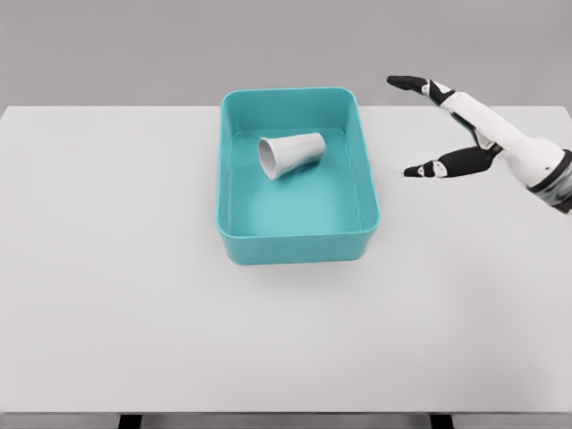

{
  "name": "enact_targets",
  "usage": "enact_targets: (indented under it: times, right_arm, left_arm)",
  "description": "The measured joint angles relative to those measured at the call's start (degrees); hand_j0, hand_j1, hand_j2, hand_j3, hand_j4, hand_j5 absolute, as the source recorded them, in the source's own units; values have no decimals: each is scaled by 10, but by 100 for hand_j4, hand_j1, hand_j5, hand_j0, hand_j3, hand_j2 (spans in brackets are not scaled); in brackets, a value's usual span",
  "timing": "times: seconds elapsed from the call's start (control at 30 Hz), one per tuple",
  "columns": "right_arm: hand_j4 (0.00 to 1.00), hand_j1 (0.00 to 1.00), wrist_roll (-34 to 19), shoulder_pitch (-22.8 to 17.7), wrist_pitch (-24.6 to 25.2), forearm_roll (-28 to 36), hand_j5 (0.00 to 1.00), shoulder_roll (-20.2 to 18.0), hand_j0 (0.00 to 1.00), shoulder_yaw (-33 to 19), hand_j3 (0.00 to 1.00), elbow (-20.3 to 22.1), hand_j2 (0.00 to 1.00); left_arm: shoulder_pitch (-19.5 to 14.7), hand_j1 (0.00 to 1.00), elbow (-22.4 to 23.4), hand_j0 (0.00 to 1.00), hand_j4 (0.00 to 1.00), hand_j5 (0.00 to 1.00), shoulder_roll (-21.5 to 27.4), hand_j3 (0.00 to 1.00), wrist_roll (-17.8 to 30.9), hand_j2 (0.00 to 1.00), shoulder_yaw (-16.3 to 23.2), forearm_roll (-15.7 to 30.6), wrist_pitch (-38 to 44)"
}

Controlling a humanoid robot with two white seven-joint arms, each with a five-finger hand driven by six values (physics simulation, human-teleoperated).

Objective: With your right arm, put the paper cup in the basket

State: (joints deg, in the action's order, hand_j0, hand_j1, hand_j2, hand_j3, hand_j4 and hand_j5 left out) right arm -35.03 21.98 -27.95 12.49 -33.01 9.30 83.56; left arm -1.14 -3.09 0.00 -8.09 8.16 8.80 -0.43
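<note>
Holding my right hand [465, 125] w/ fingers spread, gripping nothing, beside the basket [371, 192], since paper cup [291, 155] is lying inside — task's basically done.

R arm [550, 174] cut off at frame's right edge; table [107, 313] cropped both sides

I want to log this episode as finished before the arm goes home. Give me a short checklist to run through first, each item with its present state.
1. Paper cup inside the teal basket: ok, lying on its side on the basket floor.
2. Right hand released: ok, fingers spread, holding nothing.
3. Hand clear of the basket: ok, it is to the basket's right, apart from the rim.
4. Basket flat on the table: ok.
5. Left arm position: cannot tell, out of view.
</note>
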Motion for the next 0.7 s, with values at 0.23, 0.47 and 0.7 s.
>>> enact_targets:
  times: [0.23,0.47,0.7]
  right_arm:
    - [100,100,0,-19,-1,-3,100,-7,100,-61,100,-54,100]
    - [100,100,0,-20,3,-3,100,-2,100,-69,100,-68,100]
    - [100,100,0,-19,5,-4,100,6,100,-67,100,-88,100]
  left_arm:
    - [0,100,0,100,100,100,0,100,0,100,0,0,0]
    - [0,100,0,100,100,100,0,100,0,100,0,0,0]
    - [0,100,0,100,100,100,0,100,0,100,0,0,0]
